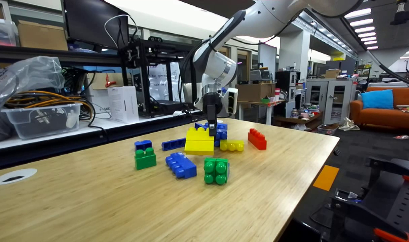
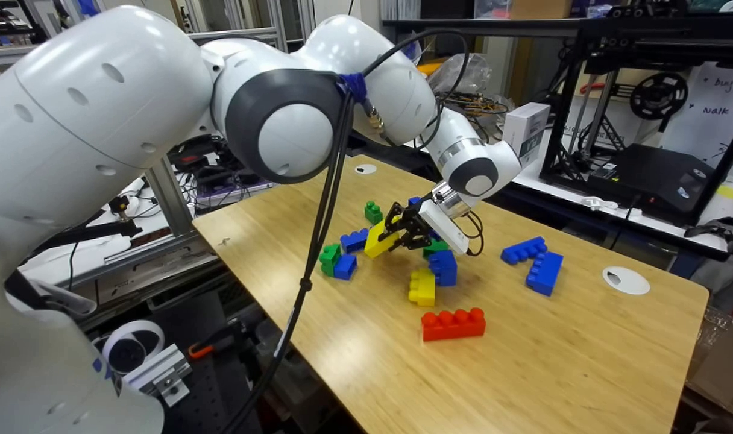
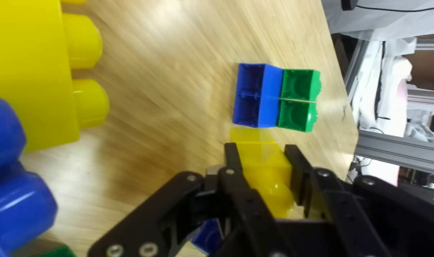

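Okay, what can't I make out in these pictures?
Wrist view: gripped sides of the held yellow plastic block, covered by the black two-finger gripper.
In an exterior view: blue plastic blocks, partly hidden behind that same block.
Wrist view: studded yellow plastic block, cut off by the top and left edges.
In an exterior view: white handwritten sheet, cut off by the right edge.

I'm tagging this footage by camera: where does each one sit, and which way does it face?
An exterior view: low, just above the table, facing along it, orange sofa beyond; the arm shows, base out of frame.
An exterior view: higher, beside the arm's lower links, looking down across the table; most of the arm shows.
Wrist view: at the gripper, looking along its black fingers down at the table; gripper parts show.
Both exterior views share the red block and the yellow block in the gripper.
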